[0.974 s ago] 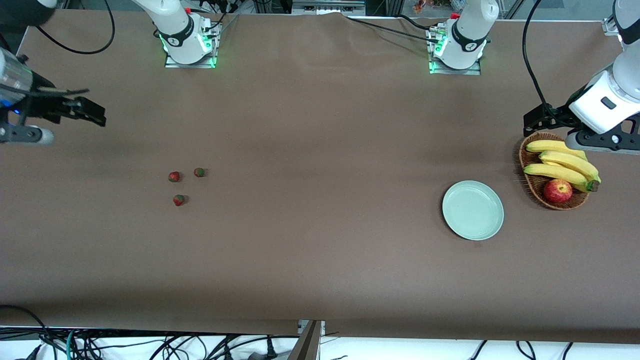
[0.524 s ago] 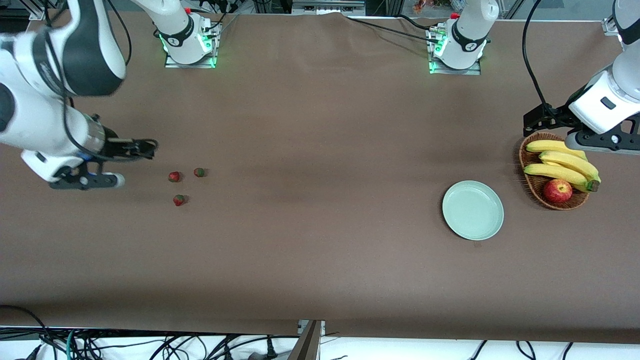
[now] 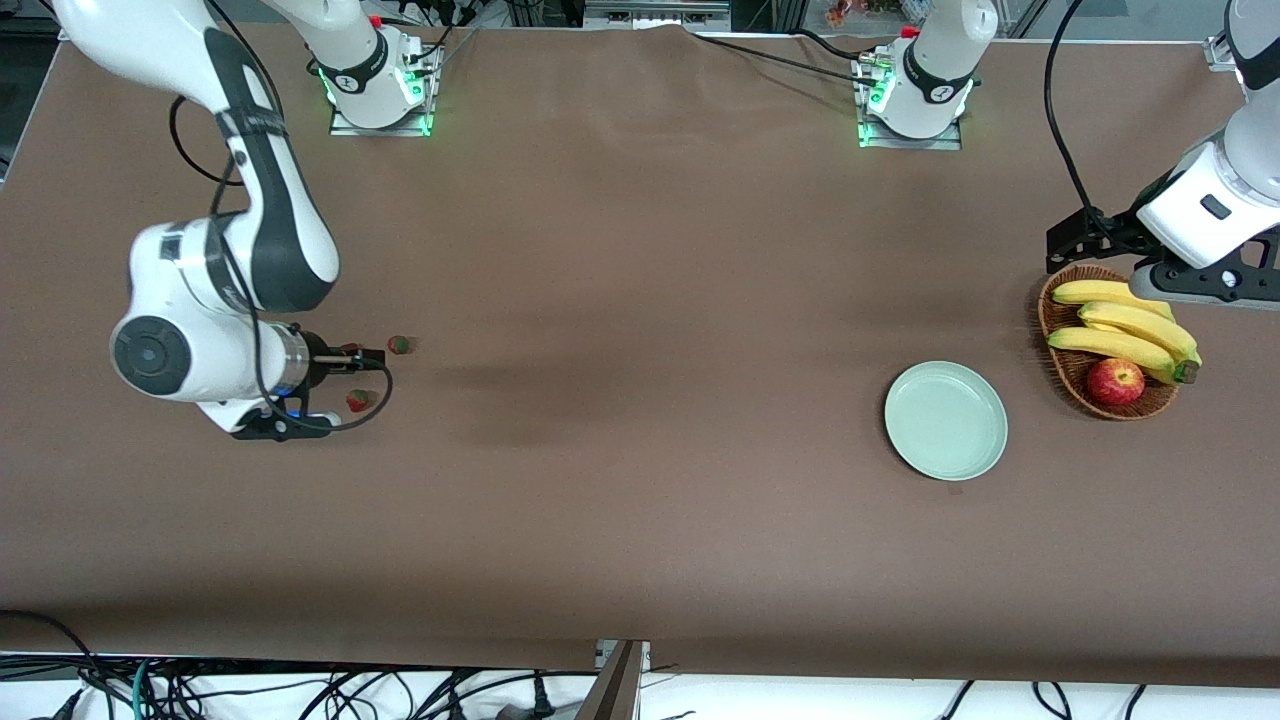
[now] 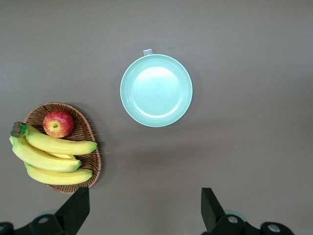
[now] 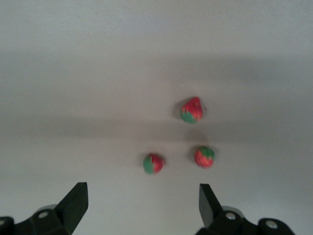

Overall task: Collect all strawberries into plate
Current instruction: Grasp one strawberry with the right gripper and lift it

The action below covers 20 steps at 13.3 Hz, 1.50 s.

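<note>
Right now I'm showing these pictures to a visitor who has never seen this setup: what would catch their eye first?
Probably the right end effector, open and low over the three strawberries on the table toward the right arm's end. Next, the bare green plate toward the left arm's end, beside the basket of bananas and an apple. The left end effector waits open above them.

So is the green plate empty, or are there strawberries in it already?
Empty. The plate shows only its bare mint surface, and all three strawberries lie on the table under the right gripper.
</note>
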Each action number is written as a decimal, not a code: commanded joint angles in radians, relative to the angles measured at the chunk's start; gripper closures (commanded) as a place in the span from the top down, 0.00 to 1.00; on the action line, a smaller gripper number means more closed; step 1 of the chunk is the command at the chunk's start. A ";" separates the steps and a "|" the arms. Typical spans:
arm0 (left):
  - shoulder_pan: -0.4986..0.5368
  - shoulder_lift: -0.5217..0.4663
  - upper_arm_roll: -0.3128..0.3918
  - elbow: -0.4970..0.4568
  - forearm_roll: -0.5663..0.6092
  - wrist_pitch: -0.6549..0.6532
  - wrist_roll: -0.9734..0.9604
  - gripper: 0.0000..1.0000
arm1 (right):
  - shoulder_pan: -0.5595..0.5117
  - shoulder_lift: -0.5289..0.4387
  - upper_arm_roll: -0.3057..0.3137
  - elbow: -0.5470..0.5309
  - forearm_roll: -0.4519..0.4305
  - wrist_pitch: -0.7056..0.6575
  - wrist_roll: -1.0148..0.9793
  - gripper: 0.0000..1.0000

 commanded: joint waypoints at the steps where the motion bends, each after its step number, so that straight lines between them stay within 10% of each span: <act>1: 0.009 -0.008 -0.004 -0.001 -0.017 -0.011 0.016 1.00 | 0.001 -0.025 -0.001 -0.156 0.019 0.157 -0.007 1.00; 15: 0.009 -0.008 -0.004 -0.001 -0.017 -0.011 0.016 1.00 | 0.029 -0.020 0.034 -0.426 0.011 0.395 0.001 1.00; 16: 0.009 -0.008 -0.004 -0.001 -0.017 -0.011 0.016 1.00 | 0.029 -0.022 0.033 -0.428 0.011 0.395 0.000 0.95; 20: 0.009 -0.008 -0.004 -0.001 -0.017 -0.011 0.016 1.00 | 0.027 -0.026 0.033 -0.426 0.010 0.393 -0.005 0.21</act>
